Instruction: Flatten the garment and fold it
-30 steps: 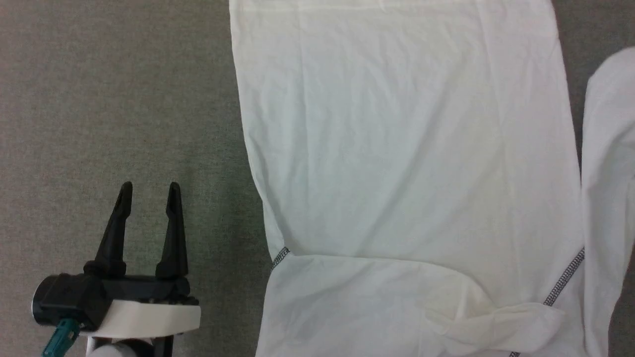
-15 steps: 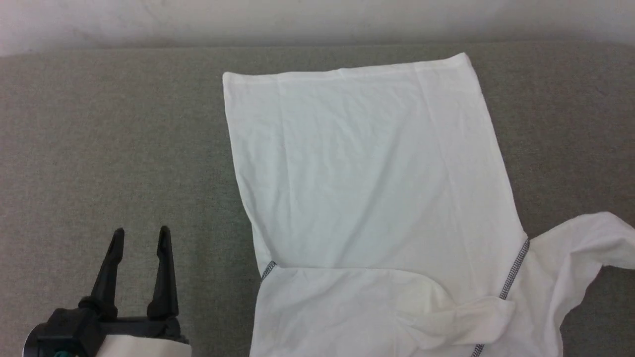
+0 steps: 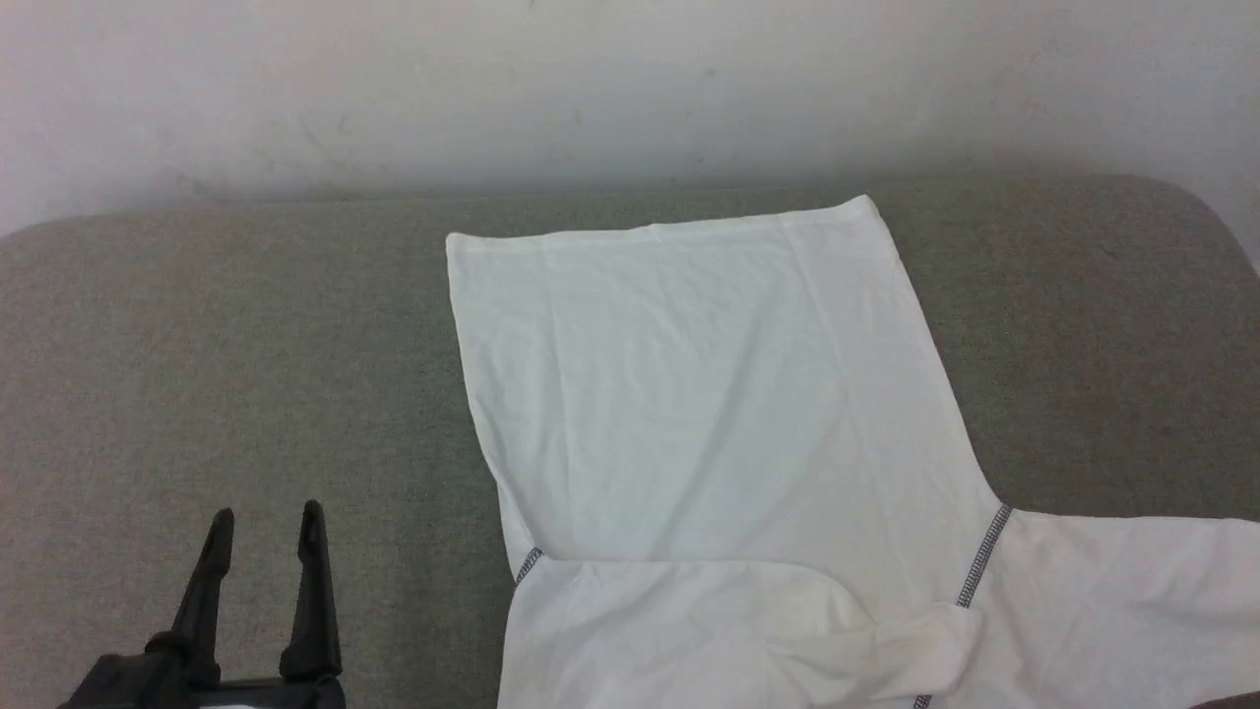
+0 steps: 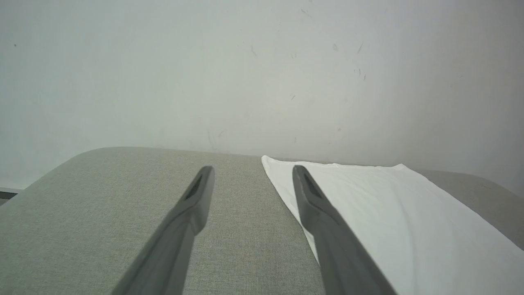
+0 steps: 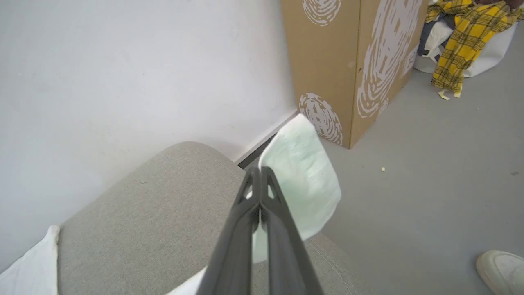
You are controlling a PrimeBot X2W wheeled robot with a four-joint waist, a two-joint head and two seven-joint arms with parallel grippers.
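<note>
The garment [image 3: 709, 414], a white long-sleeved top with dark grey seam stitching, lies on the grey padded table [image 3: 246, 374], its hem toward the wall. Its body is mostly flat. One sleeve [image 3: 1122, 601] stretches out to the right, past the picture's edge. My left gripper [image 3: 267, 512] is open at the lower left, over bare table, apart from the garment's left edge [image 4: 389, 213]. In the right wrist view my right gripper [image 5: 258, 170] is shut on the sleeve's end [image 5: 305, 172], which it holds above the table's right end.
A pale wall [image 3: 591, 89] runs right behind the table. Beyond the table's right end are a grey floor [image 5: 409, 196], a tall cardboard box [image 5: 348, 61], a yellow plaid cloth [image 5: 462, 37] on a white heap, and a person's shoe [image 5: 501, 270].
The head camera has tilted up, so the wall and the garment's hem have come into view. The right sleeve, hanging raised at the right before, now stretches out sideways.
</note>
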